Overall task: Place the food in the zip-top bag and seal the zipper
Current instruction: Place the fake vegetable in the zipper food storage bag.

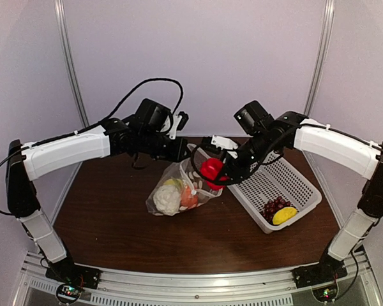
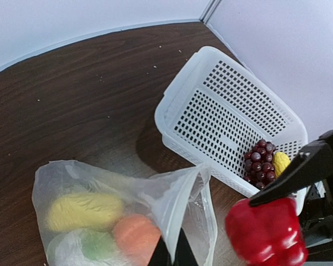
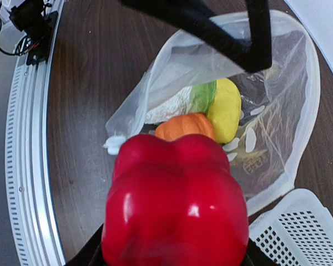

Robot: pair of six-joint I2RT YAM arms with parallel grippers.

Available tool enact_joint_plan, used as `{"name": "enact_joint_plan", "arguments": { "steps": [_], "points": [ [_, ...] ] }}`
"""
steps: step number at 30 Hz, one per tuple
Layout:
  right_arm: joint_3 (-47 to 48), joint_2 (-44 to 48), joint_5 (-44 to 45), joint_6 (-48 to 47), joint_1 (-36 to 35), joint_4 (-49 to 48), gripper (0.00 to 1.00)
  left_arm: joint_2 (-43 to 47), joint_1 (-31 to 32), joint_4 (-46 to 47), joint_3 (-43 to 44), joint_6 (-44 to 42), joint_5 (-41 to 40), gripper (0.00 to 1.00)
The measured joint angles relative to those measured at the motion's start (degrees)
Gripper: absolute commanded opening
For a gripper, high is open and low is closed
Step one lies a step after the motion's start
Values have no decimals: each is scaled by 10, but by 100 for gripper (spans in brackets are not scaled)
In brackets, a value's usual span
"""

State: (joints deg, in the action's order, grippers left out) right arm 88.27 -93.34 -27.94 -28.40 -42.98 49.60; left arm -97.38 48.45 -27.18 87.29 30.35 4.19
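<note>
The clear dotted zip-top bag lies mid-table with its mouth lifted. Inside are the white cauliflower, an orange pumpkin and a yellow piece. My left gripper is shut on the bag's upper rim and holds it up. My right gripper is shut on the red pepper, held just above the bag's mouth; the pepper fills the right wrist view. The grape bunch and another yellow piece lie in the white mesh basket. The zipper's white end shows at the mouth's corner.
The basket stands to the right of the bag, close beside it, and shows in the left wrist view. Grey walls close off the table at the back and sides. A metal rail runs along the near edge.
</note>
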Motion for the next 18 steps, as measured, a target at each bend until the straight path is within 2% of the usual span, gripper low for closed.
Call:
{"name": "enact_joint_plan", "arguments": {
  "steps": [3,6,8,14,18],
  "points": [
    [5,-28,-17,38,0,-54,52,1,0,12,-7,7,30,0],
    [4,-54,-18,79,0,-110,73,8,0,21,-8,16,46,0],
    [-1,-66,-18,104,0,-145,94,17,0,27,-8,22,49,0],
    [-9,-69,-10,133,1,-205,96,38,0,38,-9,34,48,0],
    [-14,-34,-4,134,6,-202,96,39,0,50,-19,38,42,0]
  ]
}}
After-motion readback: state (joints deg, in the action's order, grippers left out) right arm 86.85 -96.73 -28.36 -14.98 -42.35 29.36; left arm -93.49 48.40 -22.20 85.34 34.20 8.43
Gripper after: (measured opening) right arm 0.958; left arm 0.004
